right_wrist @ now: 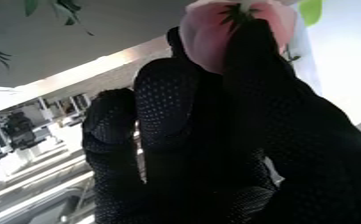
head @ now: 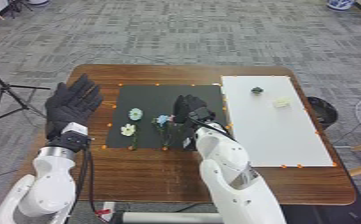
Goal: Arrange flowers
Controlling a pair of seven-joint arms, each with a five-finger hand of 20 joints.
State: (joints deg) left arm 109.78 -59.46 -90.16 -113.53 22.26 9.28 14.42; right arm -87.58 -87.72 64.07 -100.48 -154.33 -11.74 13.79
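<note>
The robot's right hand [head: 187, 106] is over the right side of the black mat [head: 150, 96], close to the left edge of the white board [head: 279, 135]. Its fingers and thumb are pinched on a pink flower [right_wrist: 201, 41], up by the bloom and the little green leaves under it. The left hand [head: 71, 104] is open, with its fingers straight, by the left edge of the brown table [head: 145, 175].

On the mat, a pale blue flower [head: 136, 114] and a cream flower [head: 128, 130] are near the left edge. A blue flower [head: 163, 119] is nearer the middle. On the board, a small dark green thing [head: 256, 90] is near the middle of the far edge, and a pale yellow flower [head: 281, 102] is nearer the right edge.

The pink flower looks very light. Its petals should be soft and could squash or bend, so a gentle pinch is best. The firm green part just under the petals is a good place to hold. Held too loosely, it might tip or spin. The next job is likely to lay it on the mat.
</note>
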